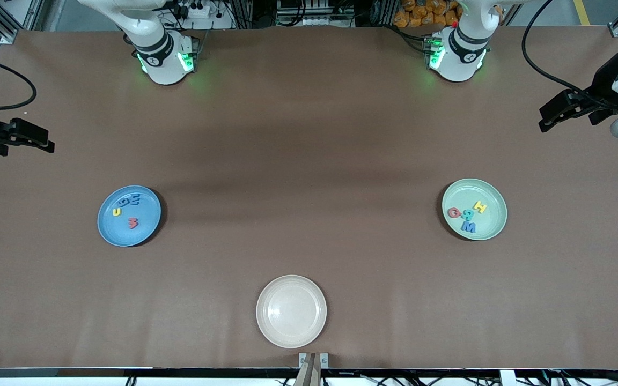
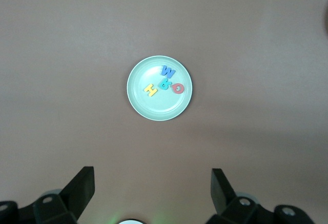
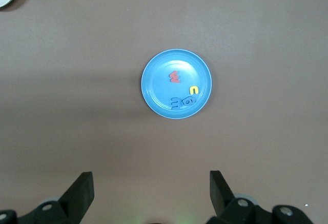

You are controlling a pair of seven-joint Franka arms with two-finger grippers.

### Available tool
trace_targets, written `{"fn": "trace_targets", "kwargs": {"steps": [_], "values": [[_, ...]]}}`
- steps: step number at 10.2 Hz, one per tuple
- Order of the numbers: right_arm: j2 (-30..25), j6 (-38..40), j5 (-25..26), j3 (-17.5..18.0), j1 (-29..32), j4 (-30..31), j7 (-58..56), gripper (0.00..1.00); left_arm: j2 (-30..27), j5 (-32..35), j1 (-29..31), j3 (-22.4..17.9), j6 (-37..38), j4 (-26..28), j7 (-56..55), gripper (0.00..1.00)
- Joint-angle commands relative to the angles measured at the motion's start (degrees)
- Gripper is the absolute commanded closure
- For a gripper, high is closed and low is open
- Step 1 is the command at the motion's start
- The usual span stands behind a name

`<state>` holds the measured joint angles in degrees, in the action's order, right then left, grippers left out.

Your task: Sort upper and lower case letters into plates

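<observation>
A: Where do the small flat foam letters lie?

B: Four sit in the round shallow blue plate [image 1: 129,216] toward the right arm's end of the table: a red letter [image 1: 133,222], a yellow letter [image 1: 117,212] and two dark blue letters [image 1: 130,200] touching each other. The other four are in the round pale mint green plate [image 1: 474,209] toward the left arm's end: a red G [image 1: 453,213], a teal letter [image 1: 468,215], a yellow H [image 1: 480,206] and a blue M [image 1: 468,227], clustered together.

A: And the grippers?

B: The left gripper [image 2: 152,190] hangs high over the mint plate, fingers spread wide, holding nothing. The right gripper [image 3: 151,190] hangs likewise over the blue plate, wide and empty.

A: Anything else?

B: A round cream plate [image 1: 291,311] lies nearest the front camera, between the other two, with no letters in it
</observation>
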<state>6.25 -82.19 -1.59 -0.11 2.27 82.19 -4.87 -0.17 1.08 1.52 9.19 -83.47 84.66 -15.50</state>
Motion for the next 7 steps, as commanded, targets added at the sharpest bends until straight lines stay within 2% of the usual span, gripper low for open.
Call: {"fn": "trace_targets", "kwargs": {"steps": [1,7], "values": [[-1.3,-0.6,-0.8,0.1,0.5,1.1,0.3,0.00,0.1,0.6,0.1,0.1,0.4,-0.7,0.9,0.00],[-0.8,-0.8,0.4,0.1,1.2,-0.4,0.8,0.00,0.1,0.6,0.3,0.0,0.4,-0.8,1.1,0.00]]}}
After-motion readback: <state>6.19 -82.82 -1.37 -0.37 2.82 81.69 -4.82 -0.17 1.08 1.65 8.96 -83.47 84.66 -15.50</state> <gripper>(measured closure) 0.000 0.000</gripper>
